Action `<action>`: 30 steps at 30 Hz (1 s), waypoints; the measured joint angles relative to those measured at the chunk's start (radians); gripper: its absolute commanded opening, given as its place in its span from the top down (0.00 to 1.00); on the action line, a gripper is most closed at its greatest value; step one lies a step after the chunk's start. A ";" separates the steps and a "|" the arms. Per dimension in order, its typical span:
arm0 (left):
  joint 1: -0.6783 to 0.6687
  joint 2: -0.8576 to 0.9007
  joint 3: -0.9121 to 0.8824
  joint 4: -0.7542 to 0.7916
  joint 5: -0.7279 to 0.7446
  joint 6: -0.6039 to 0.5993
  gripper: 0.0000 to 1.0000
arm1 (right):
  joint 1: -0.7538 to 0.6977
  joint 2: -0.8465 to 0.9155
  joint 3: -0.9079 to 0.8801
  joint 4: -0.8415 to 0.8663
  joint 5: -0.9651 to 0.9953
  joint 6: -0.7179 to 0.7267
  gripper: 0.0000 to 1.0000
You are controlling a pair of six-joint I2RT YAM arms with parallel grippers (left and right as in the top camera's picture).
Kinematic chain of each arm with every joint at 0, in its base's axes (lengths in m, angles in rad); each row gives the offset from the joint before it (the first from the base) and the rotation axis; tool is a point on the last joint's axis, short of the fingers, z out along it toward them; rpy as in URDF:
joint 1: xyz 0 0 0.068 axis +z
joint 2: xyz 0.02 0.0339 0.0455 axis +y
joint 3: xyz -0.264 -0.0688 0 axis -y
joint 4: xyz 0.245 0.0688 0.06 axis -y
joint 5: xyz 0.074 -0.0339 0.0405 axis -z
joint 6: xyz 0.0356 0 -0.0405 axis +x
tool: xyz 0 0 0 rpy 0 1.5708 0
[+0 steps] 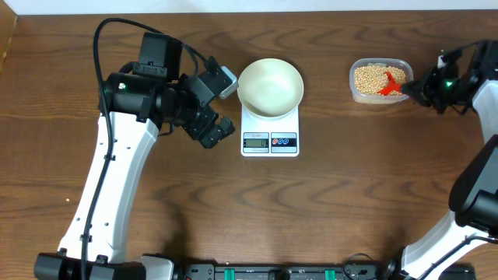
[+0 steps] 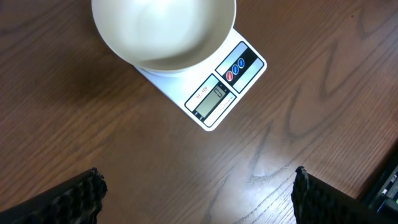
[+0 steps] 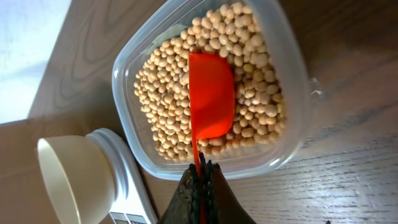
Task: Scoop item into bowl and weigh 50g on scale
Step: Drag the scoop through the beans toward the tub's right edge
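The empty white bowl (image 1: pixel 270 85) sits on the white scale (image 1: pixel 270 141) at the table's middle. Tan beans (image 1: pixel 369 77) fill a clear tub (image 1: pixel 380 99) at the right. My right gripper (image 1: pixel 410 88) is shut on the thin handle of a red scoop (image 1: pixel 391 87), whose head lies in the beans (image 3: pixel 168 93). In the right wrist view the scoop (image 3: pixel 211 93) reaches from my right gripper (image 3: pixel 202 168) into the tub (image 3: pixel 292 81). My left gripper (image 1: pixel 226 103) hangs open just left of the scale, nothing between its fingers; in its view the bowl (image 2: pixel 163 31) and scale (image 2: pixel 214 99) lie beyond my left gripper (image 2: pixel 199 176).
Bare wood-grain tabletop lies in front of the scale and between scale and tub. The table's pale far edge runs along the top of the overhead view. The arm bases stand at the middle part of the near edge.
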 measured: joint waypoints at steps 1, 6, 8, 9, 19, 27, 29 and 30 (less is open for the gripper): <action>0.000 0.000 0.000 0.000 0.000 0.000 0.02 | 0.006 0.000 0.000 0.002 0.006 0.000 0.99; 0.000 0.000 0.000 0.000 0.000 0.000 0.02 | 0.018 0.000 0.000 0.006 0.019 0.000 0.99; 0.000 0.000 0.000 0.000 0.000 0.000 0.02 | 0.020 0.000 0.000 0.006 0.021 0.001 0.99; 0.000 0.000 0.000 0.000 0.000 0.000 0.02 | 0.020 0.000 0.000 0.006 0.021 0.001 0.99; 0.000 0.000 0.000 0.000 0.000 0.000 0.02 | 0.020 0.012 0.000 0.010 -0.001 0.001 0.99; 0.000 0.000 0.000 0.000 0.000 0.000 0.02 | -0.001 0.028 0.000 0.013 -0.093 -0.006 0.99; 0.000 0.000 0.000 0.000 0.000 0.000 0.02 | -0.015 0.034 0.000 0.013 -0.117 -0.012 0.99; 0.000 0.000 0.000 0.000 0.000 0.000 0.02 | -0.021 0.035 0.000 0.011 -0.128 -0.015 0.99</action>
